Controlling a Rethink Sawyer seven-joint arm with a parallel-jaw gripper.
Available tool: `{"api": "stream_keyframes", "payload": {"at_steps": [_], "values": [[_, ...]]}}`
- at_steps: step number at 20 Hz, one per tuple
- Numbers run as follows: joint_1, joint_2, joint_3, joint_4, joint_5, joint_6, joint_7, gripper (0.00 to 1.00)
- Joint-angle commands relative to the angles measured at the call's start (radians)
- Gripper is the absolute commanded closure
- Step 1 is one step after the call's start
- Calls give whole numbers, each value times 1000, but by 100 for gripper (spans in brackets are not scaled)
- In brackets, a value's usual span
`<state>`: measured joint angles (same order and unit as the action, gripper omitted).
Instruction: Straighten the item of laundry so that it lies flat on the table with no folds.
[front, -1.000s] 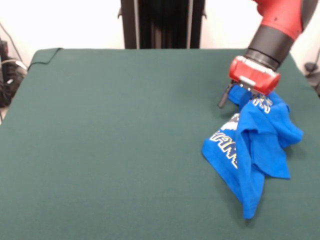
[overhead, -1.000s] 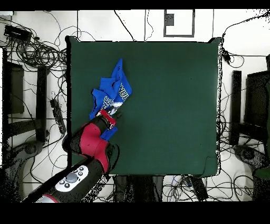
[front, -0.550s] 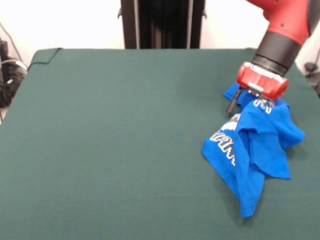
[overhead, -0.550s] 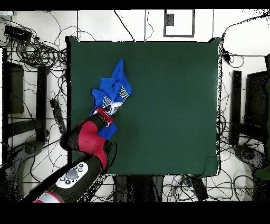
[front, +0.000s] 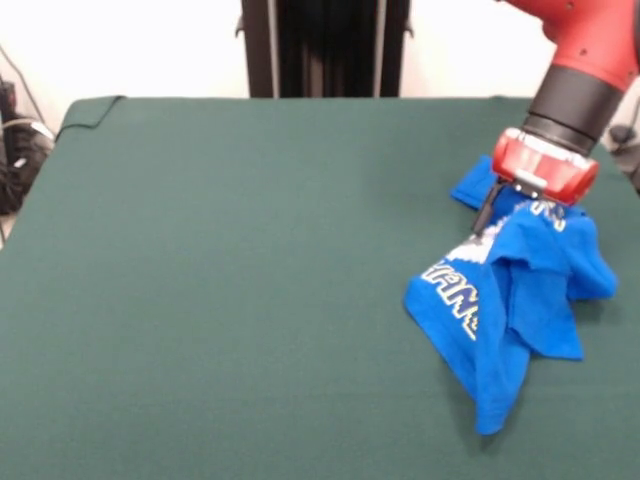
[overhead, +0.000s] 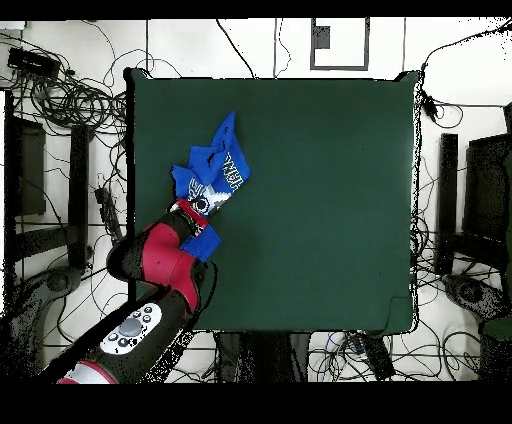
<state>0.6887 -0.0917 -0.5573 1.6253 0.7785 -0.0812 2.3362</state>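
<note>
The blue T-shirt (front: 505, 300) is lying crumpled on the green table (front: 220, 280), close to the table's right edge in the front view and toward its near half. Its nearest part is tapering to a narrow point of plain blue cloth hanging toward the table's front edge. Above that point, the cloth is bunching into overlapping folds: one flap is bearing white lettering with dark outlines, turned sideways and only partly readable, and another plain flap is draping over it on the right. A bit of white and grey print is showing just beyond the lettering. Farther on, a small blue lobe is sticking out to the left of the heap, flat on the table.

The gripper (front: 505, 205) is standing over the far end of the shirt, its red wrist collar sitting right above the cloth. One dark finger is showing at the left, slanting down against the shirt; the rest is hidden in the folds, so I cannot tell whether the fingers are pinching the cloth or standing apart.

In the overhead view, the shirt (overhead: 215, 170) is lying by the table's left edge, with the red and black arm (overhead: 160, 265) reaching over its lower end.
</note>
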Motion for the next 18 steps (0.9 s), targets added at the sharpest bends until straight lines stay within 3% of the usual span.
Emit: {"api": "stream_keyframes", "payload": {"at_steps": [1, 4, 8, 13, 18], "values": [[27, 39, 69, -117, 60, -61, 162, 0], [28, 35, 90, -118, 50, -91, 173, 0], [-26, 14, 161, -122, -45, -210, 195, 0], [-181, 18, 364, -181, -333, -398, 295, 0], [-249, 24, 463, -203, -419, -433, 284, 0]]}}
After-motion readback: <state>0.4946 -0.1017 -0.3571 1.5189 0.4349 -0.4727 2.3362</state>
